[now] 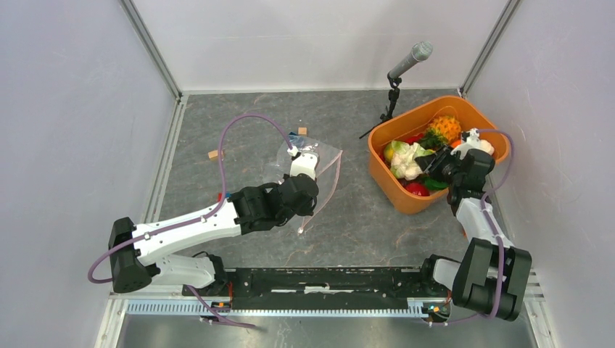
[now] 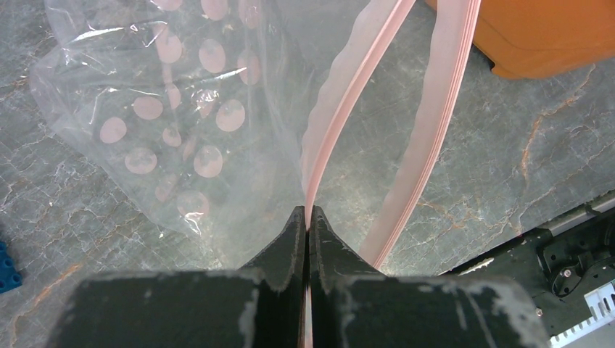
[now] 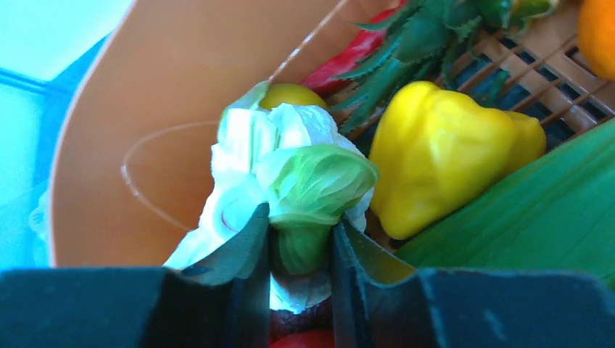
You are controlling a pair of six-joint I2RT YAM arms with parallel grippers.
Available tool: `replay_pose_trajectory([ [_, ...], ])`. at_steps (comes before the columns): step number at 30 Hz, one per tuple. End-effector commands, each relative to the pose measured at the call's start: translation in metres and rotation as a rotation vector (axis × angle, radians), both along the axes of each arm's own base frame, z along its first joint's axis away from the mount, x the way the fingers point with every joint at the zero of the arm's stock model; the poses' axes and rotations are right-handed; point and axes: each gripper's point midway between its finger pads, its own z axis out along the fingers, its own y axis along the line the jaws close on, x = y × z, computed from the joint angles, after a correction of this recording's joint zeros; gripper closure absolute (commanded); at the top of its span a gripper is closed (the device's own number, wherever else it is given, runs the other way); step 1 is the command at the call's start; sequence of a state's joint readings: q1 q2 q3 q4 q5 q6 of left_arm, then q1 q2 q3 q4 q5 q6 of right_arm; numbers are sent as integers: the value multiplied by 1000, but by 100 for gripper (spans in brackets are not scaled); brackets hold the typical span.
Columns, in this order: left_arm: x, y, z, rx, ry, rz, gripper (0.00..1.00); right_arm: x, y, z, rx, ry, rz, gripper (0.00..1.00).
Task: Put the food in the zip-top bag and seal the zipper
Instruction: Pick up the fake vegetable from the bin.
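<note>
My left end effector [image 2: 308, 214] is pinched tight on the pale pink zipper strip [image 2: 347, 105]; its jaws meet with only one lip of the strip between them. The other lip [image 2: 435, 109] bows away toward 1 o'clock in the left wrist view, so the mouth gapes open. The clear crinkly zip-top bag with pale dots [image 2: 167, 109] spreads from the pinch toward 11 o'clock, hanging over the grey marbled counter [image 2: 87, 210].

From overhead, the bag [image 1: 328, 156] hangs near the middle of the counter [image 1: 362, 217], under the left end effector [image 1: 302, 150]. The orange plastic basket [image 1: 404, 201] is well apart from it, at 3 o'clock.

My right end effector [image 3: 301, 243] is down inside that basket [image 3: 145, 109], narrowed around the white plastic toy cauliflower with pale green leaves [image 3: 290, 167], one finger on each side of its green base. A yellow toy pepper [image 3: 442, 159] touches the cauliflower at 3 o'clock. Spiky green pineapple leaves [image 3: 406, 51] lie at 1 o'clock.

Two small tan wooden blocks [image 1: 213, 154] [image 1: 302, 131] rest at 9 and 12 o'clock from the bag. A grey microphone on a black stand [image 1: 410, 58] is at 12 o'clock from the basket.
</note>
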State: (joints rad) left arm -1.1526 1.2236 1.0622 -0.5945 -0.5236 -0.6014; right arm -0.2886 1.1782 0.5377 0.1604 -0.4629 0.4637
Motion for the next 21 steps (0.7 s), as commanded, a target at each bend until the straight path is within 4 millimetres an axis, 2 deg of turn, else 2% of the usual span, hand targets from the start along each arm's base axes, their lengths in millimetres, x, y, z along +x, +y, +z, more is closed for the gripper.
replay_pose_trajectory([
  [1,7,-1,11,-18,-51,9,98,-8,11,9,-13,-43,58,81],
  [13,6,-2,12,-26,-49,9,98,-23,-21,81,-231,-176,-87,85],
  [21,6,-2,13,-28,-51,7,98,-36,-11,151,-237,-341,-85,85],
])
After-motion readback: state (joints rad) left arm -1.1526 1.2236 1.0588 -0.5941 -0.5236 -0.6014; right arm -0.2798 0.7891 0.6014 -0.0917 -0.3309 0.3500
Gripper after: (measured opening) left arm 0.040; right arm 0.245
